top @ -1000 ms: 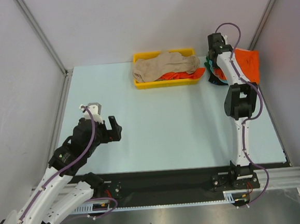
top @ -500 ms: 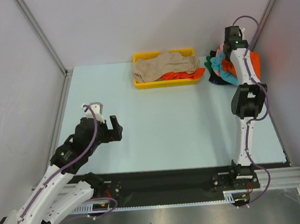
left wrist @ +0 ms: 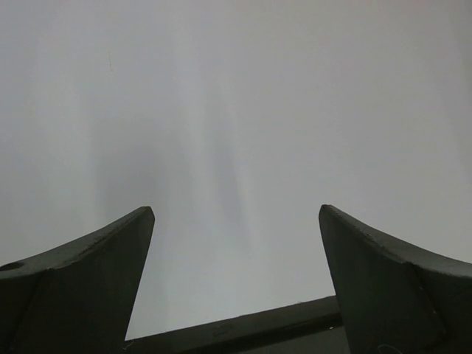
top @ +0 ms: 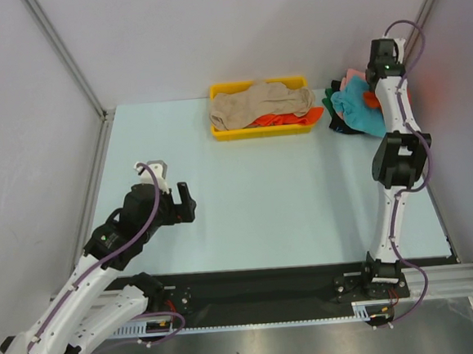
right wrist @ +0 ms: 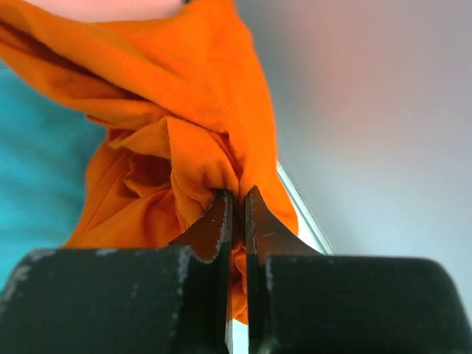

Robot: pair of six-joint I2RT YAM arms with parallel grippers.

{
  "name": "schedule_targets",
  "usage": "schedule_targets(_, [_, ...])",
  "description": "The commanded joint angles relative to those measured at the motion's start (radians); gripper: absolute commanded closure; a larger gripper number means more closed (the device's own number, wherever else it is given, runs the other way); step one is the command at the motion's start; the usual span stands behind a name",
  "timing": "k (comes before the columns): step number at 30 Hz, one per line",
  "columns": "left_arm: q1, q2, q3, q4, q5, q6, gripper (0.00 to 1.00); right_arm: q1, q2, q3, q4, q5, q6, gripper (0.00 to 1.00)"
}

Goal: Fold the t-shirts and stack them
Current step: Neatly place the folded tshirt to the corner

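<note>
A heap of t-shirts lies at the table's far right corner, with a teal one (top: 354,106) on top, pink (top: 351,76) behind it and dark cloth (top: 343,126) under it. The bright orange t-shirt (right wrist: 192,96) is bunched up, and my right gripper (right wrist: 237,195) is shut on a fold of it. That arm's wrist (top: 384,59) hangs over the heap's right side. A beige t-shirt (top: 259,101) lies crumpled on orange cloth (top: 277,120) in the yellow tray. My left gripper (top: 185,201) hovers at the near left, open, with nothing between its fingers (left wrist: 110,251).
The yellow tray (top: 241,133) stands at the back middle of the pale blue table. Grey walls with metal posts close the table on the left, back and right. The right wall stands close beside the heap.
My right gripper has shut on the orange t-shirt and moved back and right; the shirt, spread flat before, is now bunched and the teal one shows. The left arm has barely shifted.
</note>
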State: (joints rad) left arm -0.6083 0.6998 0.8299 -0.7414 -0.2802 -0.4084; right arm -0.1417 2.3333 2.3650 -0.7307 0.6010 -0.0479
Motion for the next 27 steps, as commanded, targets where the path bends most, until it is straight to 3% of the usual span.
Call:
schedule_targets(1, [0.005,-0.008,-0.008,0.033,0.009,0.023,0.00,0.079,-0.060,-0.023,0.097,0.060,-0.092,1.00])
schedule_targets(12, [0.005,-0.034,-0.009,0.033,0.010,0.023,0.00,0.286,-0.061,-0.240,0.263,0.163,-0.221,1.00])
schedule_targets(20, [0.005,-0.045,-0.009,0.034,0.010,0.023,0.00,0.327,0.011,-0.222,0.245,0.223,-0.225,1.00])
schedule_targets(23, [0.005,-0.043,-0.009,0.034,0.010,0.023,0.00,0.323,0.006,-0.170,0.186,0.198,-0.199,0.63])
schedule_targets(24, [0.005,-0.042,-0.009,0.034,0.009,0.023,0.00,0.315,-0.003,-0.161,0.163,0.186,-0.173,0.41])
schedule_targets(27, [0.005,-0.040,-0.008,0.034,0.007,0.023,0.00,0.292,-0.069,-0.154,0.133,0.109,-0.110,0.24])
